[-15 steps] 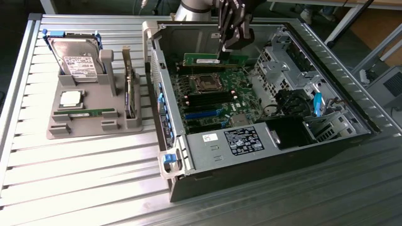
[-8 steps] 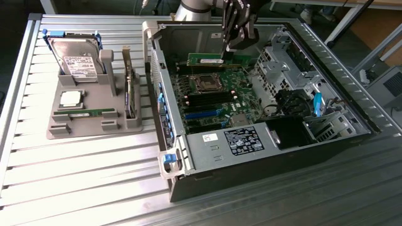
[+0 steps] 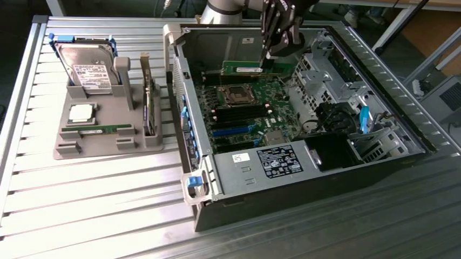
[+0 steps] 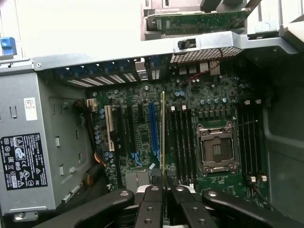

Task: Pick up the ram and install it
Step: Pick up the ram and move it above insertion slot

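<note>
Open desktop computer case [image 3: 176, 81] lying on its side on a slatted metal table [image 3: 86, 205], motherboard [image 3: 277, 108] exposed. Landmark: the empty CPU socket [image 3: 234, 96] near the board's middle. Gripper [image 3: 269, 54] is above the open case just beside the socket, on the side toward the power supply [image 3: 266, 164]. It is clamped on the ram [image 3: 243, 68], gripping it near its middle. The green stick stands on its long edge, with its white label facing away from the socket. In the wrist view the stick appears edge-on, pinched between the black fingers [image 4: 149, 206]. There it lines up beside the black memory slots [image 4: 183, 142], between the socket and the blue expansion slot [image 4: 153, 133]. Its lower edge is clear of the slots. Well away from the socket, outside the case toward the exterior view's left, is a grey parts tray [image 3: 86, 148]. The tray holds a hard drive [image 3: 88, 67], a square processor chip [image 3: 81, 112], a second ram stick [image 3: 97, 129] lying flat, and an upright expansion card [image 3: 148, 100].
</note>
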Robot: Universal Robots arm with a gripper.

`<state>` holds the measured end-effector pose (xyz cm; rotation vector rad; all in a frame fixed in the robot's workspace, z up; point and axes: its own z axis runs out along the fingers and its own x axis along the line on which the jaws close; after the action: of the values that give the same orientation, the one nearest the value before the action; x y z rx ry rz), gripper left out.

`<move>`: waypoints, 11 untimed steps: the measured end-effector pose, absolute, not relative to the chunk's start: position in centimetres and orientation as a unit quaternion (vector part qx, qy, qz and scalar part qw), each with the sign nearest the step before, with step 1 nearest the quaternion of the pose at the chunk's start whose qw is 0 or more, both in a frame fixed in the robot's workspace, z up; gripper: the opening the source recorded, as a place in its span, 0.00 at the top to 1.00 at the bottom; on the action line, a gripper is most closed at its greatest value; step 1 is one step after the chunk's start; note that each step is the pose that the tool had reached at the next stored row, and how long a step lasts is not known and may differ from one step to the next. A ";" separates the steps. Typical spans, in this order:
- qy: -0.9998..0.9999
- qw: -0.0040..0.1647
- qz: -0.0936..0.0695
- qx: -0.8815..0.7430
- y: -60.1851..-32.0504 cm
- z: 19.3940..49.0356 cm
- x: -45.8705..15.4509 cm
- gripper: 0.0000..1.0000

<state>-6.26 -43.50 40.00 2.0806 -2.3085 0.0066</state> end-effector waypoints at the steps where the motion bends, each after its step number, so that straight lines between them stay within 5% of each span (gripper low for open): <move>1: -0.743 0.017 0.002 0.669 -43.5 40.0 -6.1 0.89; 11: -0.743 0.018 0.004 0.669 -43.5 40.0 -4.6 0.89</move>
<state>-4.56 -43.50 40.00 2.0788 -2.3066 0.0110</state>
